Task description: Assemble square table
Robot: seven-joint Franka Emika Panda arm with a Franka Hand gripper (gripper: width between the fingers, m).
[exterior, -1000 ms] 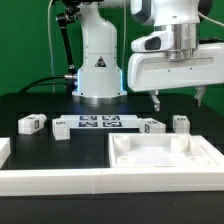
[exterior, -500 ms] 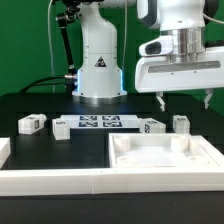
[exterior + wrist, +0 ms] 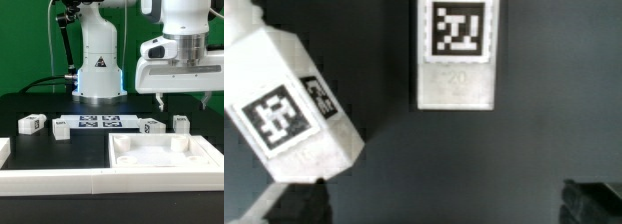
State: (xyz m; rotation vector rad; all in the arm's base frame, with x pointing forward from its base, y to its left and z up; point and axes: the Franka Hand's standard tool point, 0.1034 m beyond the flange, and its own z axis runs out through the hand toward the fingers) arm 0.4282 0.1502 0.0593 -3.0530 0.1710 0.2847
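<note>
The white square tabletop (image 3: 165, 156) lies with its raised rim and corner recesses up, at the front on the exterior view's right. Several small white tagged legs lie on the black table: two on the exterior view's left (image 3: 31, 124) (image 3: 60, 128) and two on its right (image 3: 152, 126) (image 3: 181, 123). My gripper (image 3: 184, 100) hangs open and empty above the two right legs. The wrist view shows these two legs, one straight (image 3: 459, 55) and one tilted (image 3: 287, 105), with my gripper (image 3: 445, 205) open and its fingertips (image 3: 295, 205) apart from both.
The marker board (image 3: 98, 123) lies flat between the leg pairs, in front of the robot base (image 3: 97, 70). Long white rail walls (image 3: 55, 180) run along the front and the exterior view's left (image 3: 4, 150).
My gripper has shifted a little toward the exterior view's right, still open. The parts have not moved.
</note>
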